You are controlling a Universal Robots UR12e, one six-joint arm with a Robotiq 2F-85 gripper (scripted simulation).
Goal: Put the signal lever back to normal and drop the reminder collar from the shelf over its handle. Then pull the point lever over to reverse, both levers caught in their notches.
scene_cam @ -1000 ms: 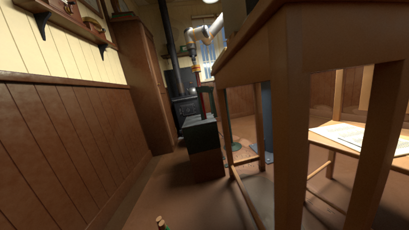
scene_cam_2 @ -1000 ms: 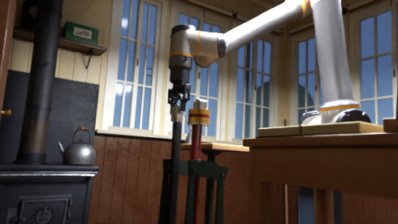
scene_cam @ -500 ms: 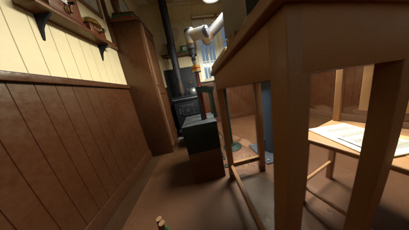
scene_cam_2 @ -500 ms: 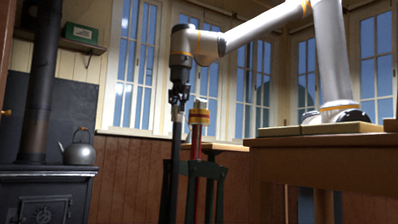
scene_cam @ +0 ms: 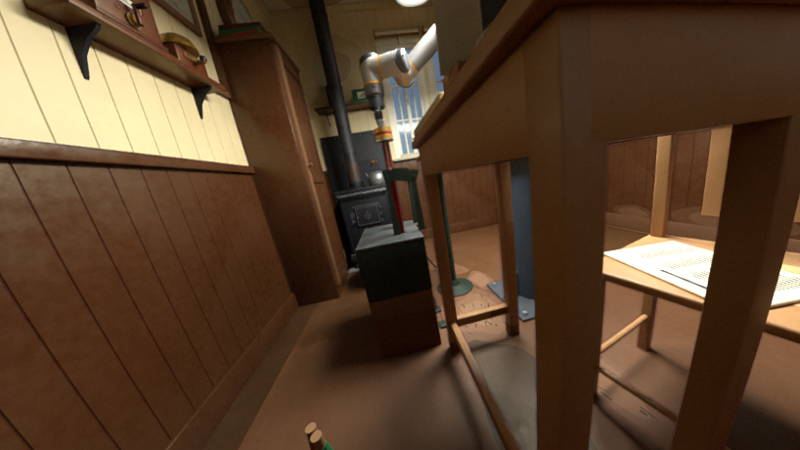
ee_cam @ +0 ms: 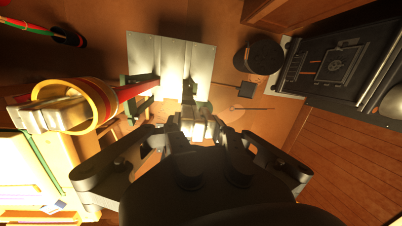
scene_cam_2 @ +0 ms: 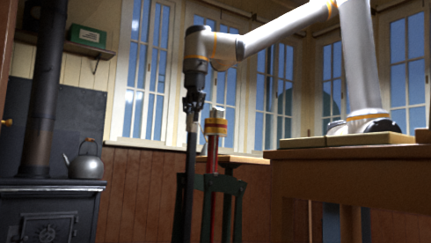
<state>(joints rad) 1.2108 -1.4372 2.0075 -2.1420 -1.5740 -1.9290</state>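
The black point lever (scene_cam_2: 190, 176) stands upright in the green lever frame (scene_cam_2: 211, 185), its metal handle (ee_cam: 196, 123) between the fingers of my gripper (scene_cam_2: 193, 108), which points straight down over it, closed and holding it. Beside it the red signal lever (scene_cam_2: 213, 163) stands upright with the yellow and red reminder collar (scene_cam_2: 215, 126) around its handle (ee_cam: 47, 115). From the side camera the collar (scene_cam: 383, 134) shows below the arm, above the frame's dark base box (scene_cam: 394, 263).
A black stove (scene_cam_2: 48, 207) with a kettle (scene_cam_2: 85, 163) stands left of the levers, its pipe (scene_cam_2: 44, 88) rising beside them. A wooden desk (scene_cam_2: 352, 176) carrying the arm's base stands to the right. A coal scuttle (ee_cam: 258, 57) and small shovel (ee_cam: 246, 89) lie on the floor.
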